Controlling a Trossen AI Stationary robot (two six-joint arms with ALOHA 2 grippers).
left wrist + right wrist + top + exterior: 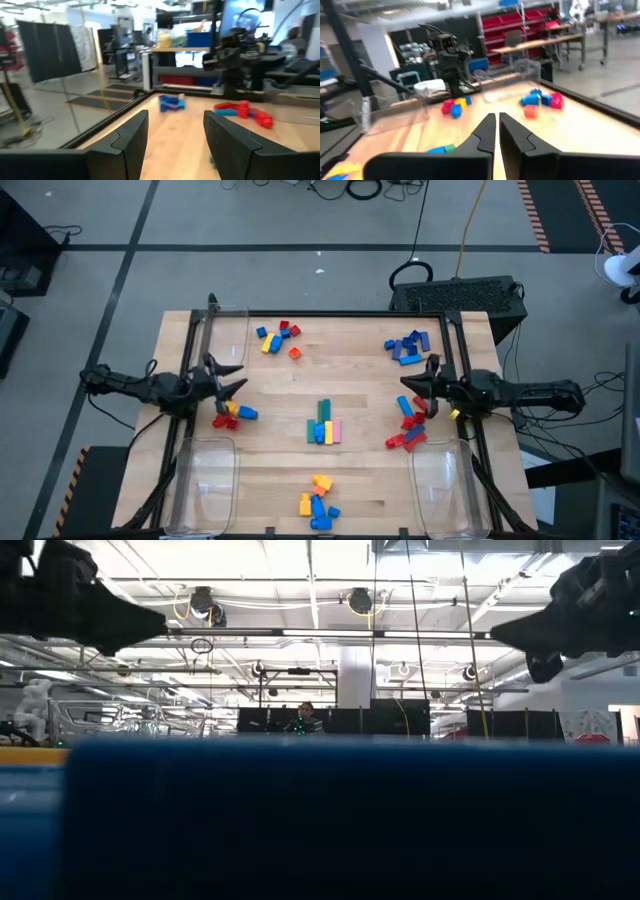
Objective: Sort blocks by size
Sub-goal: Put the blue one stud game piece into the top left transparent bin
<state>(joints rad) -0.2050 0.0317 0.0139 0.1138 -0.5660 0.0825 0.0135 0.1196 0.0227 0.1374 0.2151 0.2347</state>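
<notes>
Bins come first: we see three clear plastic bins at the table's (350,375) corners in the high view, one upper left (228,330), one lower left (205,480), one lower right (445,485). None shows a block inside. We can read no writing anywhere.

We find the blocks lying on bare wood in clusters: upper centre-left (277,337), upper right (408,347), centre (324,424), bottom centre (317,502), left (232,414) and right (410,428).

Our left gripper (228,377) hovers at the left, fingers spread and holding nothing. Our right gripper (418,385) hovers at the right, fingers pressed together and holding nothing.
</notes>
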